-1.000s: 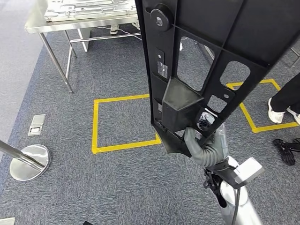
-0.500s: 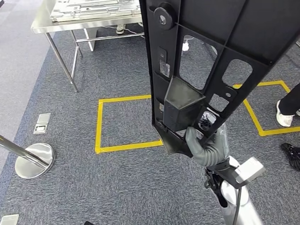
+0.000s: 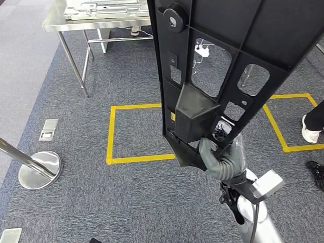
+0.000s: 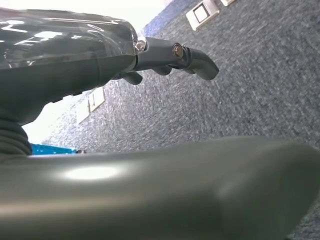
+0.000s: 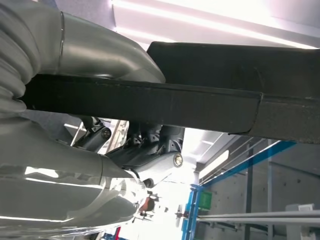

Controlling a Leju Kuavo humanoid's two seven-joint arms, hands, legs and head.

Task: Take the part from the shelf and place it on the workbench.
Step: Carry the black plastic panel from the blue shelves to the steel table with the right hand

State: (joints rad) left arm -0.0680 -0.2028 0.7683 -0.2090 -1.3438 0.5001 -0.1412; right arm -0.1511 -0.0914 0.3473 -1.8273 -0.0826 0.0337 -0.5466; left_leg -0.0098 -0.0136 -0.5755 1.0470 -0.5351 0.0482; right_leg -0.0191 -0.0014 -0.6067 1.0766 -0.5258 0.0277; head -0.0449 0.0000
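The part (image 3: 229,55), a large black moulded panel with ribs and cut-out windows, fills the upper centre and upper right of the head view, standing tall and tilted, carried clear of the floor. It looks stiff and fairly light for its size, probably plastic, yet long enough to swing and lever hard against whatever holds it. The right hand (image 3: 221,161) grips it at its lowest corner, lower centre-right of the frame, thumb wrapped over the bottom rib; in the right wrist view the part's edge (image 5: 158,102) runs straight across between thumb and fingers. That low grip leaves most of the panel's length unsupported above, so I judge a second hold higher up a rib, or slow movement, would steady it. The ribs and window edges offer firm, non-slip purchase; the flat faces would not.

The left hand (image 4: 158,55) holds nothing, its fingers loosely extended over grey carpet.

The worktop (image 3: 99,19), a steel table carrying flat metal plates, sits at the upper left, well apart from the part. Yellow tape squares (image 3: 114,131) mark the carpet between.
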